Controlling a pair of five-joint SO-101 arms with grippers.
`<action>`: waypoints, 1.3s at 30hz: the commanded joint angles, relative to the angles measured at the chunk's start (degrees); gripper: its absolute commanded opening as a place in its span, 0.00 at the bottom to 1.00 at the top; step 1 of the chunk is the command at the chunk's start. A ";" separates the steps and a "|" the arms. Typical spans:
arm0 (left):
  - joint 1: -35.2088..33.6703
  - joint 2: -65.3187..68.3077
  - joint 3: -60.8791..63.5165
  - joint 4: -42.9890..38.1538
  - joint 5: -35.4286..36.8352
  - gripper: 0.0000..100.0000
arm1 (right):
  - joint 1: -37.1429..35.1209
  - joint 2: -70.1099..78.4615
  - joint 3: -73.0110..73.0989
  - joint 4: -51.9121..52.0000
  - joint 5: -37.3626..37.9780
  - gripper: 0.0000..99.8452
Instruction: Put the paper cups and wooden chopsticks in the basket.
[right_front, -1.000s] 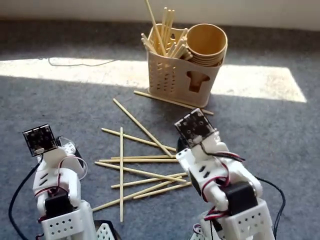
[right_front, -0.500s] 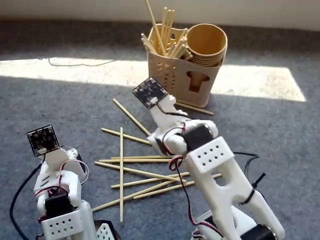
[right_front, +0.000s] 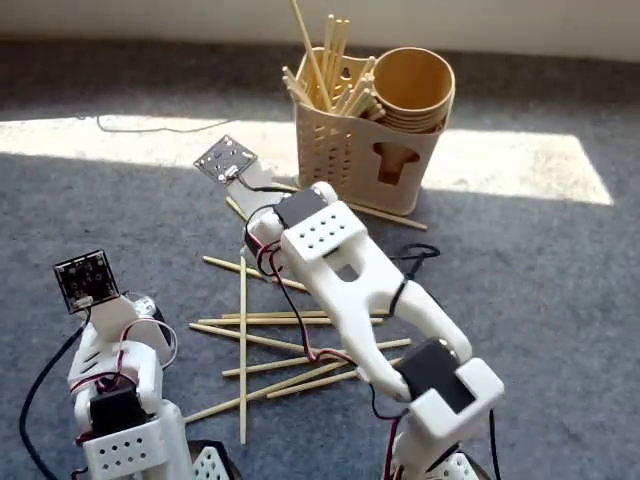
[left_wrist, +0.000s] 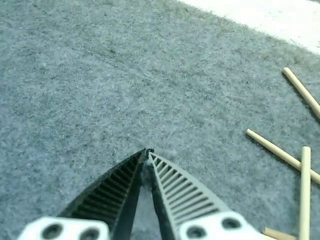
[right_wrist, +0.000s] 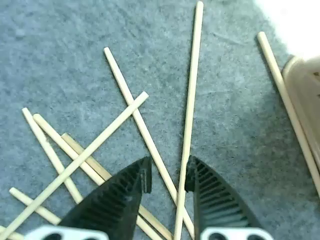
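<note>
Fingers (right_wrist: 125, 200) of the right gripper (right_wrist: 167, 174) stand apart astride one long chopstick (right_wrist: 192, 90), pale, thin and straight, lying flat on the carpet (right_front: 520, 280) just beside a crossing stick (right_wrist: 131, 102). I judge it best to drop straight down and close on that one alone, near its middle so it won't tip. More sticks (right_front: 285, 345) lie crisscrossed between the arms; the basket (right_front: 350, 160) beyond holds paper cups (right_front: 412, 85). Over bare carpet hovers the left gripper (left_wrist: 148, 159), fingers together
</note>
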 joint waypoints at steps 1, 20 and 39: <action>-0.40 0.13 1.19 0.18 -0.53 0.01 | 1.19 5.58 -6.73 -0.22 -0.44 0.12; -0.48 0.04 1.19 0.18 -0.53 0.01 | 4.97 24.04 -18.59 0.48 2.81 0.00; 0.48 -0.04 1.19 2.29 -0.18 0.01 | 4.88 -0.84 3.38 -1.80 1.14 0.01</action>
